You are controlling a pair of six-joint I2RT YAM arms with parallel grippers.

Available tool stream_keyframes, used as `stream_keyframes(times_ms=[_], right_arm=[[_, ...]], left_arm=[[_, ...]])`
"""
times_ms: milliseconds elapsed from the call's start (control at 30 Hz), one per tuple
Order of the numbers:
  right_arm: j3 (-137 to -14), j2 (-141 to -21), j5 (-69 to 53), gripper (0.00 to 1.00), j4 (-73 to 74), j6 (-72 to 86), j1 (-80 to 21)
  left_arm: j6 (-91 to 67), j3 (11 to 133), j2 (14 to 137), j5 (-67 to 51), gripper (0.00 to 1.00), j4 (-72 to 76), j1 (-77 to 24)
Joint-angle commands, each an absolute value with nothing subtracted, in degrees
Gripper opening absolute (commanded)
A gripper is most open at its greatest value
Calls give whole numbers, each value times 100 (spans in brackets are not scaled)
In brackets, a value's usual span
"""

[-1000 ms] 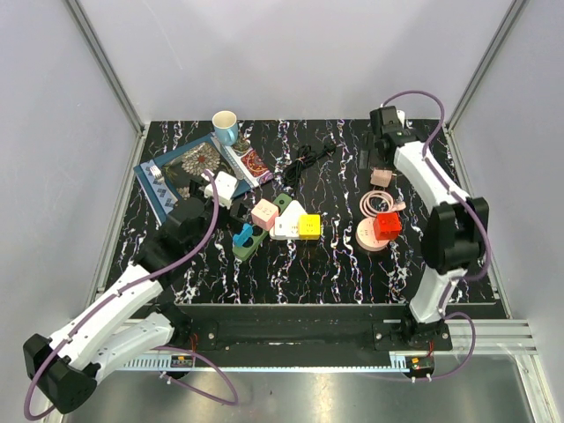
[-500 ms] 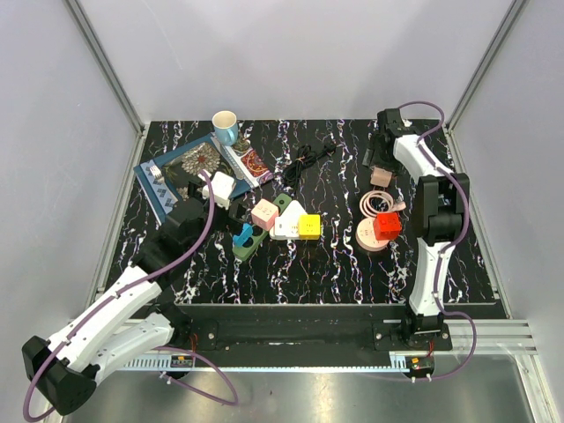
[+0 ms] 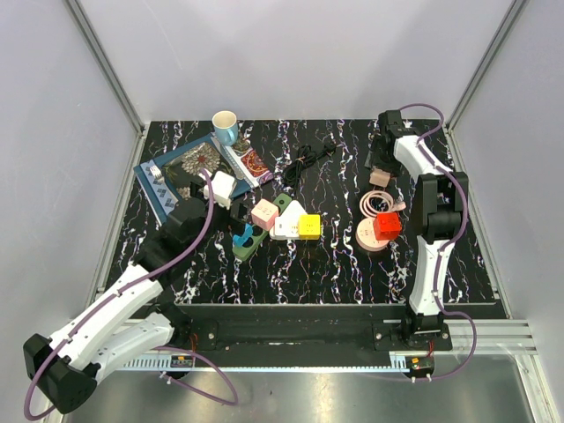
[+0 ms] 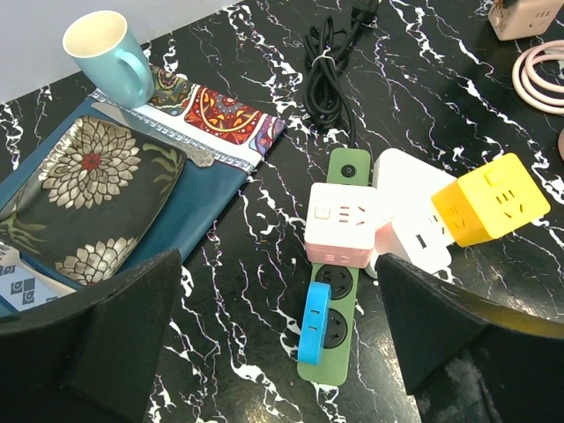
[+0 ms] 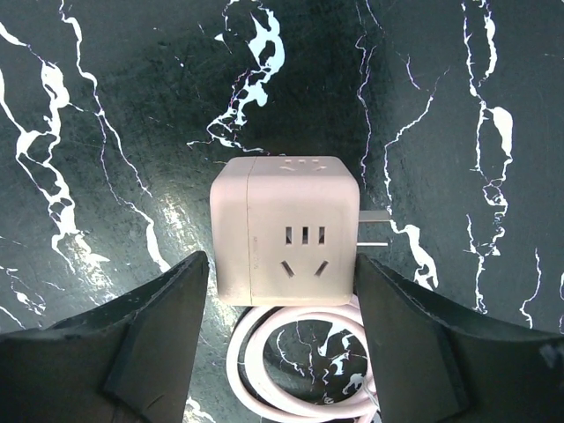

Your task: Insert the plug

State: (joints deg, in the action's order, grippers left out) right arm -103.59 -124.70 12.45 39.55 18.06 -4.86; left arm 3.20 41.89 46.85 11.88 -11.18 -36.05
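Can't tell in right wrist view whether the fingers of right gripper [image 5: 282, 264] touch the pink cube plug [image 5: 286, 231] or just flank it; only get the top of the pink cable coil [image 5: 233, 361] above the bottom edge. Top view: can't see those fingertips under the wrist, upper right. Left wrist view: lose same plug at top-right corner, black cord [image 4: 328, 70] at top edge, green power strip [image 4: 339, 339] partly under pink-white cube [image 4: 342, 225].

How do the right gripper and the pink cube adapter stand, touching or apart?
Cannot tell. In the right wrist view the right gripper straddles the pink cube adapter; its fingers flank it closely, but no gap or contact shows plainly.
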Motion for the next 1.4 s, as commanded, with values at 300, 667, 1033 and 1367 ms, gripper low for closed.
stream_keyframes(times_ms=[300, 667, 1033, 1367], right_arm=[[-10118, -12104, 695, 25, 3552, 1582, -422], [-8570, -9750, -1676, 10, 2673, 1565, -553], [-6769, -7395, -2778, 10, 1557, 1626, -1720], [-4897, -6144, -2171, 6, -808, 1890, -2899]], left_arm=[[-360, 4474, 4649, 607, 99, -1072, -3577], [-431, 4640, 4895, -165, 99, -607, -3577], [-1140, 5352, 5589, -782, 99, -378, -3586], [-4745, 5924, 6187, -125, 99, -290, -3849]])
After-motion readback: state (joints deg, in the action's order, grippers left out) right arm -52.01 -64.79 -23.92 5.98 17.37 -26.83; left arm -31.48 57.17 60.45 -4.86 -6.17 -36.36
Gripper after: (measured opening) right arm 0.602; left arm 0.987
